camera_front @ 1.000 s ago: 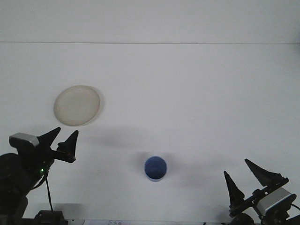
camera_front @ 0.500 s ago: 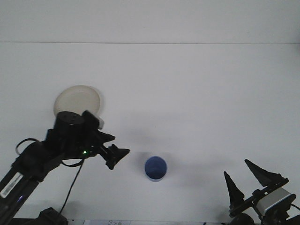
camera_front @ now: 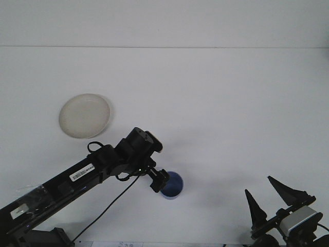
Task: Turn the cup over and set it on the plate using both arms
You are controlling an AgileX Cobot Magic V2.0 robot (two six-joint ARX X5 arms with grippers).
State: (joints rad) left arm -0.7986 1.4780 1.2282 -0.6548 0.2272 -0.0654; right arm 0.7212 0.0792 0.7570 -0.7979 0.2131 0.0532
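Left gripper (camera_front: 161,180) sits at the blue cup's (camera_front: 172,186) left rim, partly covering it; can't tell its finger opening or whether it has a grip. Cup stands on the white table (camera_front: 231,113), well apart from the white plate (camera_front: 84,115) at far left. Right gripper (camera_front: 273,198) idles at bottom right, fingers spread, empty.

Blue cup (camera_front: 173,186) stands near centre; white plate (camera_front: 84,116) lies far left.
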